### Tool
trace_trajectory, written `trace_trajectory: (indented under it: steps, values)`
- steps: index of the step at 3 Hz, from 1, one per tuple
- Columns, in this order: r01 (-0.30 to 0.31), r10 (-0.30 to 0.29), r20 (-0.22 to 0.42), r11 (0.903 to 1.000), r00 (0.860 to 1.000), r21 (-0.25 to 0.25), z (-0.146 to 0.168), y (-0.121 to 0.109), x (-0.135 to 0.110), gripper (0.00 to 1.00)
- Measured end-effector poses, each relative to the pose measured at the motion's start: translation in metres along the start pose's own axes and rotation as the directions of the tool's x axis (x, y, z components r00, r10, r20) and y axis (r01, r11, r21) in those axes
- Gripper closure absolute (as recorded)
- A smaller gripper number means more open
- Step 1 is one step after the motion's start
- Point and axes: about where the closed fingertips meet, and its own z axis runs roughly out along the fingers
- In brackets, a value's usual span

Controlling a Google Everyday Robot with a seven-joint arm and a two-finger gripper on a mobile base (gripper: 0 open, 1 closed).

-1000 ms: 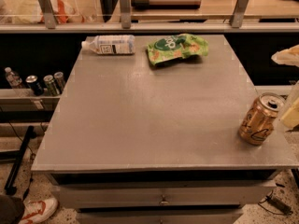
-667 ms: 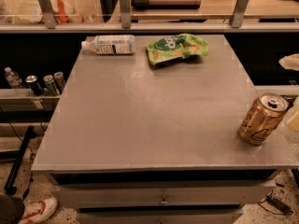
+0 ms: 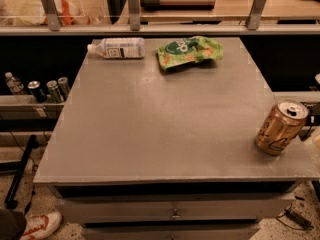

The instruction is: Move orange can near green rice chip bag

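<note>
The orange can [image 3: 281, 128] stands on the grey table [image 3: 165, 119] near its right front corner, leaning slightly, with dark scribbled lettering on its side. The green rice chip bag [image 3: 189, 52] lies flat at the table's far edge, right of centre, far from the can. Of my gripper [image 3: 317, 138] only pale slivers show at the right edge of the camera view, just right of the can and apart from it.
A clear plastic bottle with a white label [image 3: 118, 48] lies on its side left of the bag. Small dark cans and a bottle [image 3: 42, 89] stand on a low shelf to the left. A rail with posts [image 3: 133, 8] runs behind the table. A shoe [image 3: 40, 225] is on the floor at front left.
My gripper has drawn back to the right, from beside the can to almost out of view. The can, bag and bottle stay put.
</note>
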Motion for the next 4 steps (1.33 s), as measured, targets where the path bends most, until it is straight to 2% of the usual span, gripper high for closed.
trace_trajectory:
  steps: [1,2,4]
  values:
    - [-0.055,0.054,0.039,0.9984,0.998,0.014,0.005,0.005,0.006,0.00]
    - [-0.094,0.093,0.091,0.9955,0.991,0.006,0.018,0.011,0.005,0.00]
    - [-0.109,0.111,0.173,0.9938,0.979,-0.023,0.039,0.014,-0.004,0.00]
